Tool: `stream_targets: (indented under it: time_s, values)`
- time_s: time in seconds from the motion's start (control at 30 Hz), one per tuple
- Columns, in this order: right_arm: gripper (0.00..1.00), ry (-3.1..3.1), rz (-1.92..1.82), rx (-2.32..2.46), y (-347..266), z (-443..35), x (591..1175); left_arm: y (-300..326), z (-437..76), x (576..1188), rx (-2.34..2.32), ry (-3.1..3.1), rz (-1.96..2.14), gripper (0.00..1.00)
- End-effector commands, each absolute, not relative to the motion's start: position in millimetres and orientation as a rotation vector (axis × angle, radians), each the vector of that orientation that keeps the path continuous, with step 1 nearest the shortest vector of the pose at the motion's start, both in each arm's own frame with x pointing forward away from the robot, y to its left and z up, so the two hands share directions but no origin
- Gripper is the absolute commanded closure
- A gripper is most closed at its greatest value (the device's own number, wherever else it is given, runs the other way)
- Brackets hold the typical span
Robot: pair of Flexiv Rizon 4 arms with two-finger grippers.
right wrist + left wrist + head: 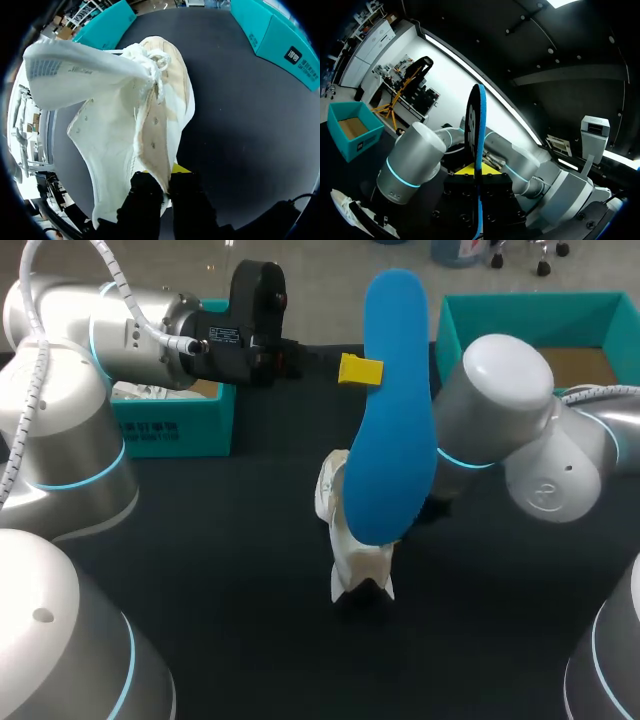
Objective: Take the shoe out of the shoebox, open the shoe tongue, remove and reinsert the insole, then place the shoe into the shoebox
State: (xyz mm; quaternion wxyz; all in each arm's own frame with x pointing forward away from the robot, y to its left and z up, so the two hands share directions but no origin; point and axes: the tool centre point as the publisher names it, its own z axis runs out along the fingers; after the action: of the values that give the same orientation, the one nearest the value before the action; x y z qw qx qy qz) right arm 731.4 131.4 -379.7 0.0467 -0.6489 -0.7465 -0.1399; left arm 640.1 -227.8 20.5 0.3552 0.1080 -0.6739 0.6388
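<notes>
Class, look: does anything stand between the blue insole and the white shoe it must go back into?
Nothing visible does. The insole, held by the left end effector, is high above the shoe, which the right end effector grips.

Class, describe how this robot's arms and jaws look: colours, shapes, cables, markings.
The left arm and right arm are bulbous silver-grey segments with cyan joint rings. The left carries a white ribbed cable and a black wrist block with a white label. The jaws are black with yellow tips.
</notes>
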Motion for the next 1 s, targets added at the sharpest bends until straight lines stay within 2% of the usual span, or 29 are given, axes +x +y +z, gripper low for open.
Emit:
stream_targets:
  time_s: [0.03, 0.07, 0.1, 0.17, 0.2, 0.23, 0.27, 0.9, 1.0]
  values:
    - [1.0, -2.253, -0.433, -1.991, 138.3, -393.5, 733.4, -228.3, 20.1, 639.5, 0.28, -1.741, 1.652, 1.0]
    - [1.0, -2.254, -0.432, -1.99, 138.4, -394.2, 733.5, -228.3, 20.1, 639.5, 0.28, -1.741, 1.652, 1.0]
    - [0.71, -2.256, -0.433, -1.993, 138.5, -393.9, 733.4, -228.3, 20.1, 639.5, 0.28, -1.741, 1.652, 1.0]
    - [0.32, -2.243, -0.448, -1.998, 137.9, -390.2, 733.1, -228.3, 20.1, 639.5, 0.28, -1.741, 1.652, 1.0]
    - [0.34, -2.237, -0.453, -2.002, 137.1, -387.9, 733.2, -228.3, 20.1, 639.5, 0.28, -1.741, 1.652, 1.0]
    - [0.25, -2.238, -0.458, -2.006, 136.4, -385.2, 733.0, -228.3, 20.1, 639.5, 0.28, -1.741, 1.652, 1.0]
    - [0.0, -2.219, -0.473, -2.013, 135.8, -382.3, 732.6, -228.3, 20.1, 639.5, 0.28, -1.741, 1.652, 1.0]
    - [0.0, -1.888, -0.658, -1.866, 127.4, -290.6, 731.4, -228.3, 20.1, 639.5, 0.28, -1.741, 1.652, 1.0]
    - [0.0, -1.888, -0.658, -1.866, 127.4, -290.6, 731.4, -228.3, 20.1, 639.5, 0.28, -1.741, 1.652, 1.0]
